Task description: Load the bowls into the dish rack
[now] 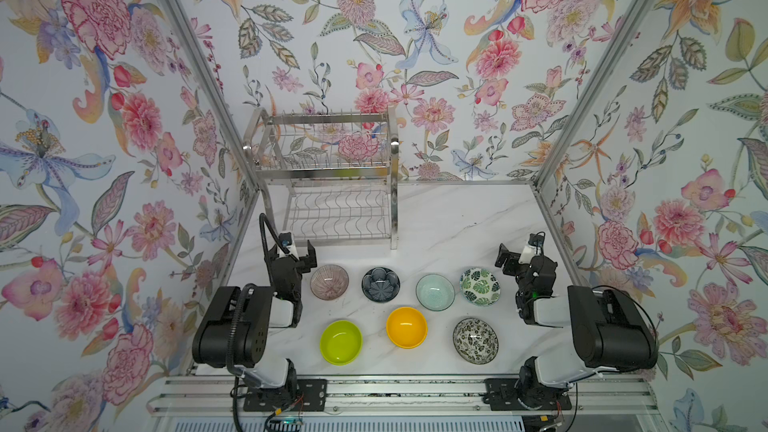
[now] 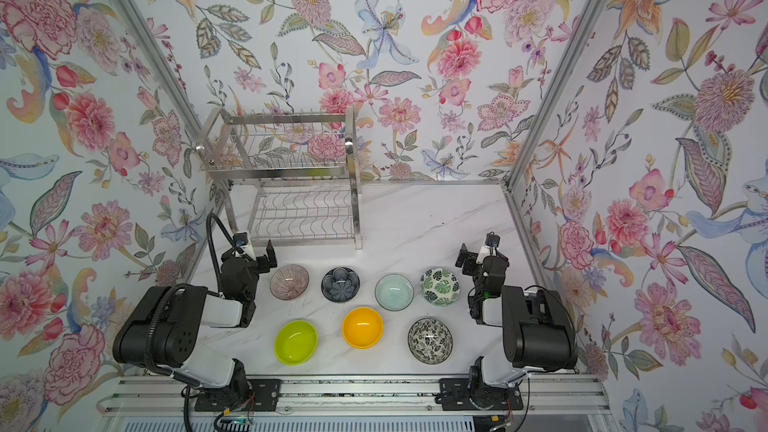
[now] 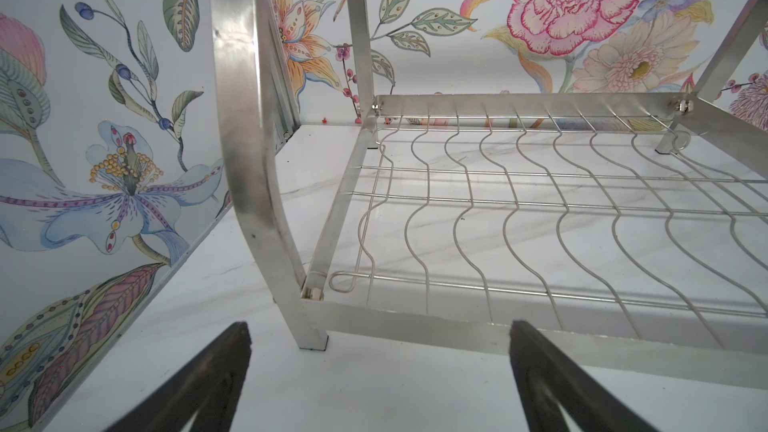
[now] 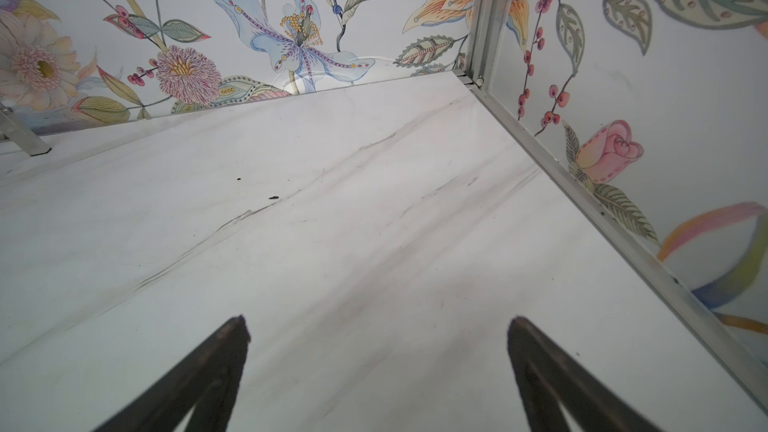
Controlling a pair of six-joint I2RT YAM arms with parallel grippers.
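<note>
Several bowls sit upright in two rows on the white marble table. The back row holds a pinkish-brown ribbed bowl (image 1: 329, 281), a dark navy flower bowl (image 1: 380, 284), a pale mint bowl (image 1: 435, 292) and a green-leaf bowl (image 1: 480, 286). In front lie a lime green bowl (image 1: 340, 342), an orange-yellow bowl (image 1: 406, 327) and a black-and-white floral bowl (image 1: 475, 340). The empty steel dish rack (image 1: 393, 201) (image 3: 241, 118) stands at the back left. My left gripper (image 1: 300, 253) (image 3: 380, 326) is open, just before the rack's front left leg. My right gripper (image 1: 509, 258) (image 4: 376, 322) is open over bare table.
Floral walls with aluminium corner posts (image 1: 582, 89) enclose the marble table (image 1: 457, 222) on three sides. Both arm bases are bolted to a rail (image 1: 399, 392) along the front edge. Bare marble lies to the right of the rack.
</note>
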